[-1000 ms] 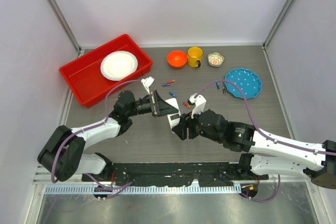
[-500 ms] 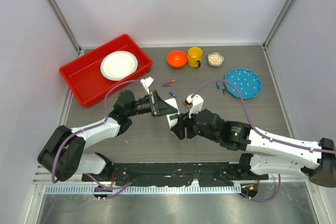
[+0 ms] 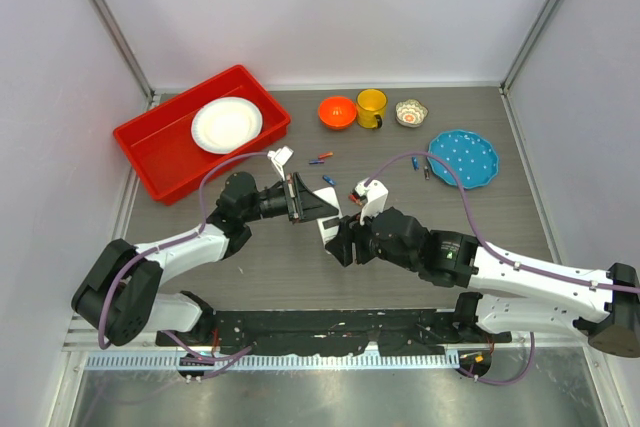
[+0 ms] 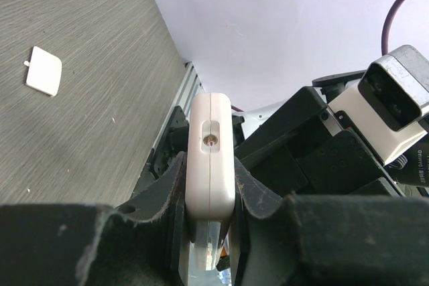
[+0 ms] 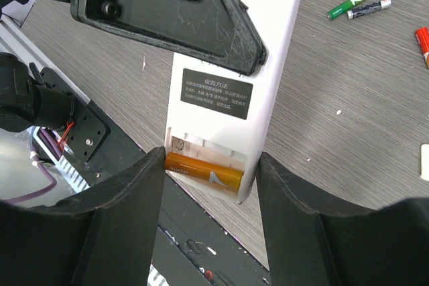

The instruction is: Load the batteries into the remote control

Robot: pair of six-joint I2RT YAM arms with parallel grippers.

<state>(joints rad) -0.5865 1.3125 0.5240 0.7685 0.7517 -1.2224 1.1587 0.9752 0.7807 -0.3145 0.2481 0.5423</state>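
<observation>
1. The left end effector (image 3: pixel 322 209) is clamped on the remote (image 4: pixel 211 159), one finger (image 4: pixel 164 192) on each flat face. The remote is held clear of the tabletop (image 3: pixel 500 217), near its centre.
2. The right end effector (image 5: pixel 211 159) is closed against both long edges of the remote at the open compartment end.
3. One orange battery (image 5: pixel 203 169) lies crosswise in the compartment, just below the black label. Its left end is against the left finger (image 5: pixel 127 205).
4. Loose batteries (image 5: pixel 348 6) lie on the tabletop behind the remote, well apart from it.
5. The cover (image 4: pixel 43 70) lies flat on the tabletop, apart from both arms.
</observation>
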